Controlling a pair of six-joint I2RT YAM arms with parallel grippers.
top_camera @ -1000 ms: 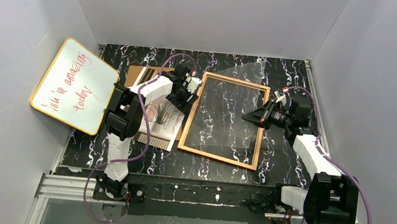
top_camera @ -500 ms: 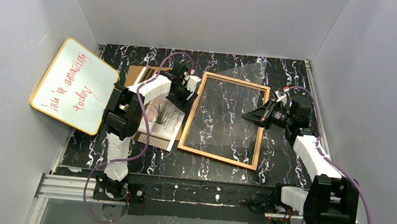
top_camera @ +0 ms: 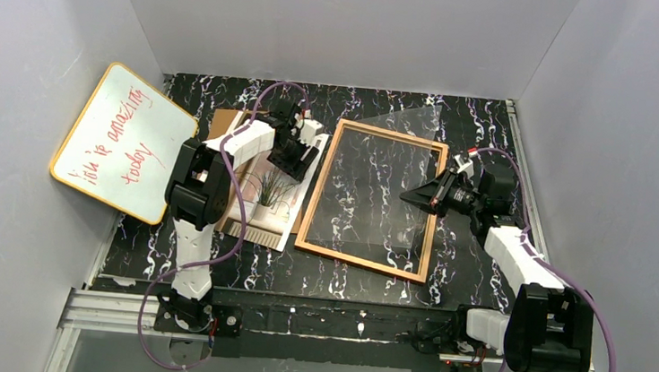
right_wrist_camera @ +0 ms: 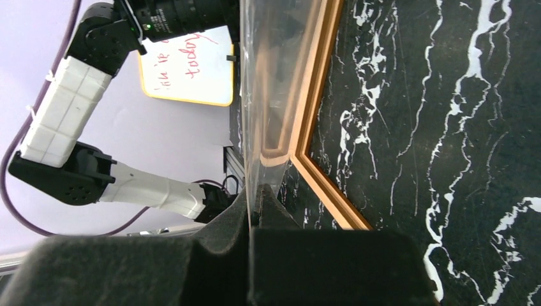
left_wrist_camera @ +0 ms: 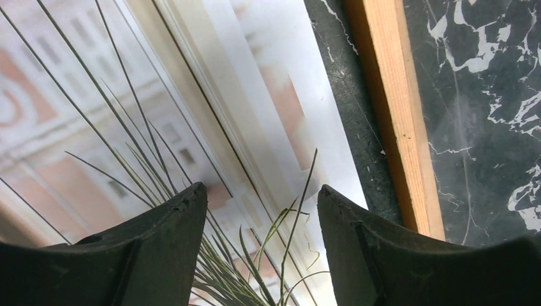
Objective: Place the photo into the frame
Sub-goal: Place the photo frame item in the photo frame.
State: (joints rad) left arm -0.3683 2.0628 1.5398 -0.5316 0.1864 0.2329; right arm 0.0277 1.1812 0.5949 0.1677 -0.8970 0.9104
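Black left tool (left_wrist_camera: 260, 199) hangs over the photo (left_wrist_camera: 127, 95), jaws spread wide with nothing between them; whether the tips touch the print cannot be told. Photo (top_camera: 266, 203) lies face up on the desk (top_camera: 484, 128), plant and window showing, just left of the frame (top_camera: 314, 198) and outside it, its right edge close beside the frame's left rail (left_wrist_camera: 395, 115) with a thin strip of dark marble between. Right tool (right_wrist_camera: 254, 203) is pressed together on the edge of a clear sheet (right_wrist_camera: 268, 76), pinching it. From above, the right tool (top_camera: 410, 196) sits over the right part of the frame, and the clear sheet (top_camera: 398, 129) is tilted up over the opening, its far corner past the top rail. Frame lies flat mid-desk, marble visible through it. Brown board (top_camera: 223, 123) lies partly under the left arm, beyond the photo. Whiteboard (top_camera: 123, 141) with red writing leans at the left wall.
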